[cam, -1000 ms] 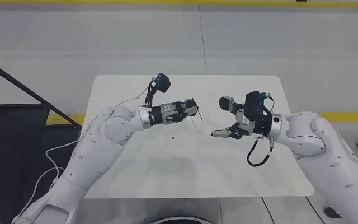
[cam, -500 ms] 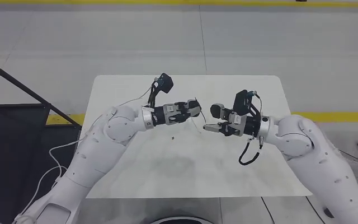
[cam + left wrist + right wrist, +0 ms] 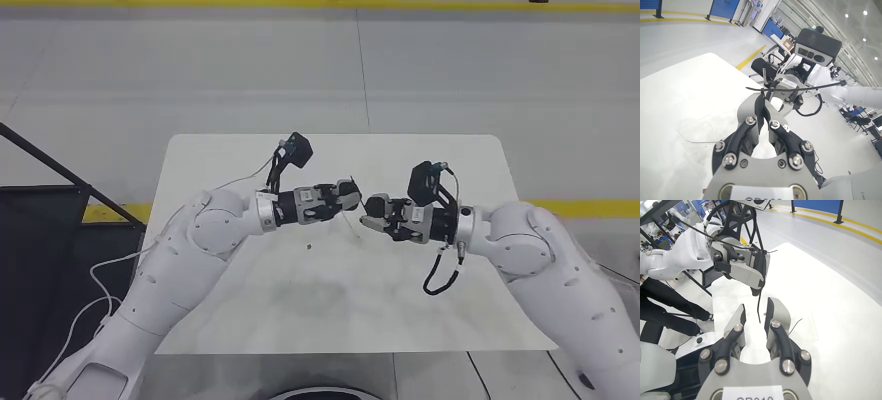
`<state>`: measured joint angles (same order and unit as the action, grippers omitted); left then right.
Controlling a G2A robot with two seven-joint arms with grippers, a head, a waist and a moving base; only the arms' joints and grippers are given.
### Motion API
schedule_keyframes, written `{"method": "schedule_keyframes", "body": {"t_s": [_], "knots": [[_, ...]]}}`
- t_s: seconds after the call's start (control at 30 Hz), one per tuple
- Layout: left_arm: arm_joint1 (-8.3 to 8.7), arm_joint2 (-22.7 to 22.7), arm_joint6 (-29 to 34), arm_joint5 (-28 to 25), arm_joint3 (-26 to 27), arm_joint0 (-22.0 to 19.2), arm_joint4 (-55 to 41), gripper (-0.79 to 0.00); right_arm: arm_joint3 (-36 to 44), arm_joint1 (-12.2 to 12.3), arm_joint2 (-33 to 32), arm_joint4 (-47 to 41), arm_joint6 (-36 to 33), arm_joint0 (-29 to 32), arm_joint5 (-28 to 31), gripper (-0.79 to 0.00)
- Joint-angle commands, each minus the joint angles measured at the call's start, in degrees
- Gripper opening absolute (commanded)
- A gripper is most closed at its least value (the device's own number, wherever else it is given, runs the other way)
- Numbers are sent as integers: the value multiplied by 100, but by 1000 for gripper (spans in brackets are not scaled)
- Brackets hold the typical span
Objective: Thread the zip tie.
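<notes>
Thin plastic zip tie [image 3: 758, 308]: black. Rounded table [image 3: 400, 300]: plain white. Left gripper [image 3: 763, 98]: grey fingers [image 3: 745, 108], black textured pads [image 3: 759, 108].

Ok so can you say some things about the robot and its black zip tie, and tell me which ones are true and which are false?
1. The left gripper is pinching the zip tie. True.
2. The right gripper is squeezing the tie's tail. False: it is open, and the tail hangs between its fingers without touching them.
3. The two grippers are close together above the table. True.
4. The table is black. False: it is white.
</notes>
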<state>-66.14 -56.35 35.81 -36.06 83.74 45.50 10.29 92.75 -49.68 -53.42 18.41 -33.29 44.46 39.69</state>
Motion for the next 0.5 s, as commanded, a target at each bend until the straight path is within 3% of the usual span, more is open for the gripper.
{"method": "schedule_keyframes", "body": {"t_s": [0.0,0.07,0.13,0.43,0.47], "knots": [[-1,-3,14,0,9,6,3,-785,-12,-12,4,-9,-20,-7,5,-591],[-1,-10,21,-9,16,17,-5,-785,-28,-25,7,-10,-40,-14,-4,-656],[-1,-20,28,-16,18,27,-6,-785,-45,-38,5,-26,-49,-19,-23,-785],[-2,-46,93,-8,16,55,-59,-785,-87,-82,-26,-32,-74,-2,-33,-785],[-2,-49,105,-5,9,63,-89,-588,-95,-86,-38,-21,-55,4,-33,-785]]}}
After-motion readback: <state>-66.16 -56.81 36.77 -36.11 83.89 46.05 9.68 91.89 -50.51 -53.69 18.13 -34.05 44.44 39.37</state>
